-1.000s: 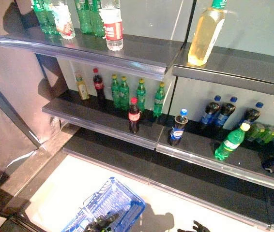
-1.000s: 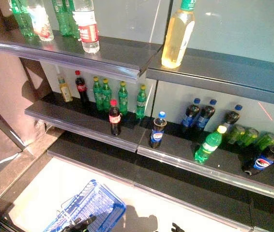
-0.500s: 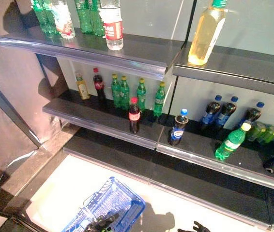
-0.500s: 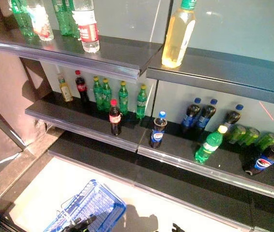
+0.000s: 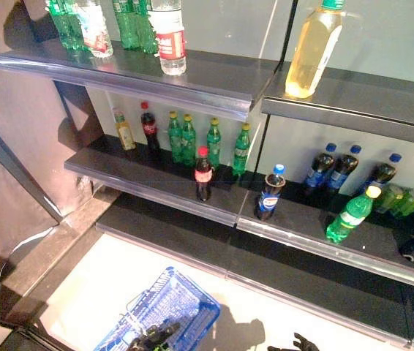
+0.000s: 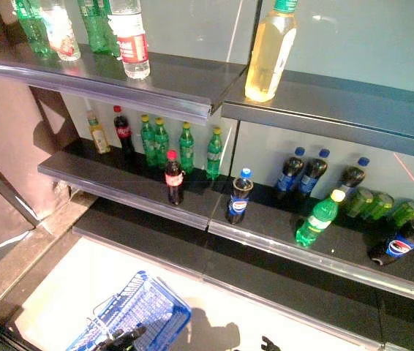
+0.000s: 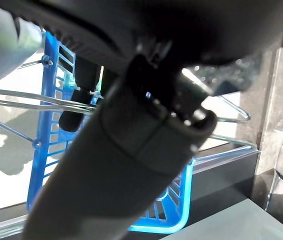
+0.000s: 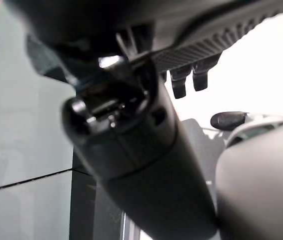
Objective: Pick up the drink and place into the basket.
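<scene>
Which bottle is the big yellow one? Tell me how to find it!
Look at the top shelf of the dark rack, on its right-hand section. One tall bottle of pale yellow drink with a green cap stands there alone. The other bottles on the top shelf are green or clear and crowd the left end, so it is the only yellow one up there.

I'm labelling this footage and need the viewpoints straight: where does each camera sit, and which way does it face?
Left eye view: on the head, looking down at shelves of bottles and the blue basket; left robot hand on its handle.
Right eye view: same scene from slightly to the side; right robot hand at bottom edge.
Left wrist view: along its own thumb onto the basket.
Right wrist view: along its thumb; empty.
Three views share the basket.
</scene>
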Motion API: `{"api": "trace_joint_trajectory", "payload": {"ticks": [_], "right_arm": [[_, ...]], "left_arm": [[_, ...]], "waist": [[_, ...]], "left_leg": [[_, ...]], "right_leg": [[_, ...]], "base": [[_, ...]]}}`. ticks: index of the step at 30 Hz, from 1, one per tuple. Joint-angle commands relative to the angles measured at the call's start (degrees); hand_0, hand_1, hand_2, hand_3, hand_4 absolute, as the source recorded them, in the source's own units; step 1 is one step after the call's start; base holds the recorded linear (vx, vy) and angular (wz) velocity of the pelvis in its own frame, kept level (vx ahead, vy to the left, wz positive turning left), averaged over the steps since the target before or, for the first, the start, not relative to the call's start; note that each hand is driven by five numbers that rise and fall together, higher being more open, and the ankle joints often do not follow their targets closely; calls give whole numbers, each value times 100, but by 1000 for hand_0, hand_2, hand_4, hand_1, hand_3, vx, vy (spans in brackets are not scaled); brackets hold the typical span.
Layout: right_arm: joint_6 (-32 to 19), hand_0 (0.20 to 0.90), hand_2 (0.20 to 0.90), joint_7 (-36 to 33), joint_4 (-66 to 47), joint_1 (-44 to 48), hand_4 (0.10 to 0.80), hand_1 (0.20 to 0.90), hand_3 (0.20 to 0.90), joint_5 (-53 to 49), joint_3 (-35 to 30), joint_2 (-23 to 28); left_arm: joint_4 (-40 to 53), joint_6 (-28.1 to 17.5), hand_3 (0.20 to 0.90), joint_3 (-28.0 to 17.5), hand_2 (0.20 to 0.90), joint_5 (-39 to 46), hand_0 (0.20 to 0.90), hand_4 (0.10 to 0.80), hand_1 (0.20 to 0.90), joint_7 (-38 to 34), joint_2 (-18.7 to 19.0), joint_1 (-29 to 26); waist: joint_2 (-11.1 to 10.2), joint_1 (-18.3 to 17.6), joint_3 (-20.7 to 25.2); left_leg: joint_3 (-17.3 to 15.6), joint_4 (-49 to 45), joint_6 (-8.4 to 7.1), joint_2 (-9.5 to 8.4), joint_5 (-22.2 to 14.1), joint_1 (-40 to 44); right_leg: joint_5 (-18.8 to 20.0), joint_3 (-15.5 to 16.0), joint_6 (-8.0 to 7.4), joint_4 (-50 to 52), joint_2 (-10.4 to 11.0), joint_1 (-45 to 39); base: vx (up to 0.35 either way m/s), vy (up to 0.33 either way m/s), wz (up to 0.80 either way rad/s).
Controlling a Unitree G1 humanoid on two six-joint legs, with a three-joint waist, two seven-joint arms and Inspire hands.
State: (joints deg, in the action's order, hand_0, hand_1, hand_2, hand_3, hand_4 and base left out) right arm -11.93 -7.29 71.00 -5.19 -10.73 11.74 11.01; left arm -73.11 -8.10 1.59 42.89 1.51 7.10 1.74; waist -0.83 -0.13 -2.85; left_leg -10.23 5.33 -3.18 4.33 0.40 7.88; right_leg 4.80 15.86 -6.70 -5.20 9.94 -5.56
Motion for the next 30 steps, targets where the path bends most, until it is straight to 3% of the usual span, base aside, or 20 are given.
{"api": "trace_joint_trajectory", "payload": {"ticks": [1, 5, 9, 11, 16, 23, 24, 30], "right_arm": [[-461, 900, 900, -379, 142, 406, 800, 900, 900, 455, 227, 143], [-619, 900, 900, -523, -417, 476, 800, 900, 900, 564, 477, 244], [-326, 900, 900, -617, -1886, 453, 800, 900, 900, 756, 804, 518], [17, 900, 900, -617, -3234, 376, 800, 900, 900, 779, 1001, 808], [165, 900, 900, -648, -4938, 321, 800, 900, 900, 839, 1154, 1294], [75, 900, 900, -767, -7063, 443, 800, 900, 900, 957, 659, 1826], [136, 900, 900, -843, -7675, 529, 800, 900, 900, 881, 348, 1945], [137, 900, 900, -1486, -8471, 843, 800, 900, 900, 826, -233, 2207]], "left_arm": [[65, -279, 200, 100, 300, -290, 300, 100, 300, 35, 205, -201], [157, -196, 200, 124, 300, -352, 300, 100, 300, -2, 246, -170], [402, -103, 200, 173, 300, -422, 300, 100, 300, -60, 310, -82], [608, -51, 200, 187, 300, -482, 300, 100, 300, -117, 349, 18], [699, -72, 200, 198, 300, -445, 300, 100, 300, -103, 399, 166], [628, -246, 200, 70, 300, -519, 300, 100, 300, -3, 350, 357], [620, -267, 200, -29, 300, -602, 300, 100, 300, 34, 334, 415], [566, -337, 200, -166, 300, -697, 300, 100, 300, 100, 266, 535]], "waist": [[-44, 184, -289], [-74, 207, -305], [-138, 226, -326], [-192, 225, -319], [-231, 197, -295], [-215, 130, -254], [-194, 112, -238], [-159, 131, -265]], "left_leg": [[-2, -348, -149, 323, -346, 119], [12, -370, -151, 323, -350, 109], [47, -400, -145, 335, -345, 64], [77, -408, -137, 336, -342, 32], [80, -396, -132, 333, -343, 26], [13, -382, -125, 361, -355, 57], [-1, -393, -127, 363, -371, 53], [-54, -669, -86, 349, -496, 4]], "right_leg": [[111, -137, -275, 20, 358, -5], [122, -134, -284, 22, 369, -12], [140, -108, -302, 21, 381, 0], [154, -95, -315, 20, 380, 12], [166, -96, -331, 20, 374, 32], [131, -130, -340, 56, 370, 64], [108, -146, -342, 81, 377, 88], [-63, -110, -264, 388, 358, 169]], "base": [[0, 0, 0], [-8, -14, 5], [-25, -37, 5], [-18, -45, 8], [0, -22, 15], [5, -2, 4], [0, 0, 0], [32, 22, 0]]}}
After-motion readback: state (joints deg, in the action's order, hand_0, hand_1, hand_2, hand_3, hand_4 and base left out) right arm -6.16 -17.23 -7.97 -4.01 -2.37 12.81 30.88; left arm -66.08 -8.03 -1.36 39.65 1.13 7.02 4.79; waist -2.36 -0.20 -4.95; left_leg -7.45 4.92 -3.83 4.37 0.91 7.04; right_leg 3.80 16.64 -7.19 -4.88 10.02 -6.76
